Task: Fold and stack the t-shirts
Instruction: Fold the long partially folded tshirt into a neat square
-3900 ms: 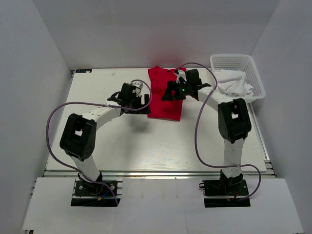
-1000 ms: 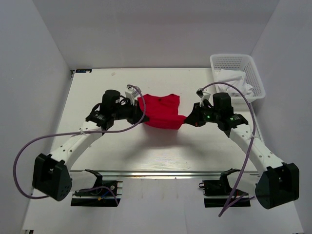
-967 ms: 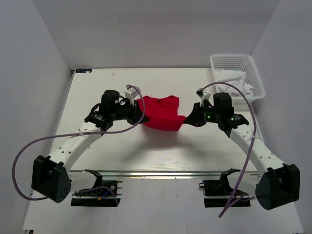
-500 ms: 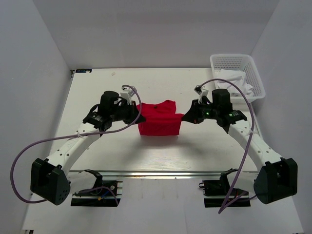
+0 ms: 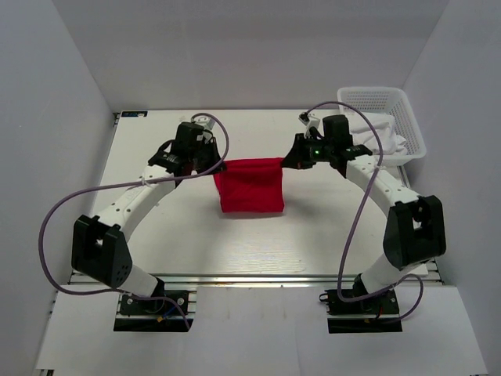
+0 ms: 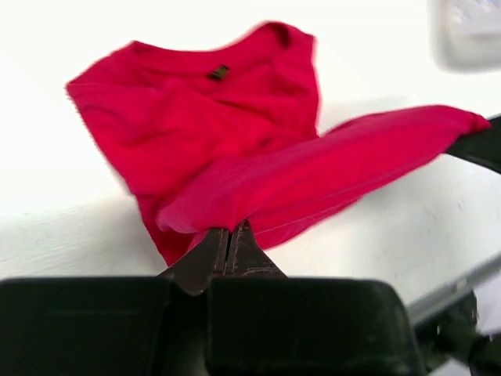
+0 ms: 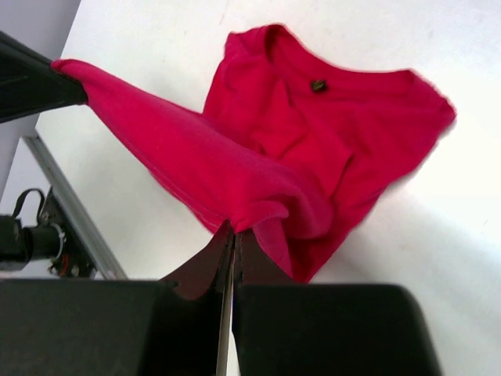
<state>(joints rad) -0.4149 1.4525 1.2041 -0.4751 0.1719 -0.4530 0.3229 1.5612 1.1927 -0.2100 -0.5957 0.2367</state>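
Left gripper (image 5: 213, 165): fingers pressed together, pinching one corner of the red t-shirt (image 5: 250, 186). Right gripper (image 5: 286, 160): clamped likewise on the opposite corner. Pinched edge: stretched taut between the two, raised off the table (image 5: 156, 227). Rest of garment: draped down to the surface near the table's middle, collar end with its label lying flat. Step in hand, by judgement: later fold, lifted edge to be carried over toward the collar. Next move calls for: level, matched travel of both arms, edges laid in line, then release. White basket (image 5: 412, 119) of pale cloth: far right, well apart.
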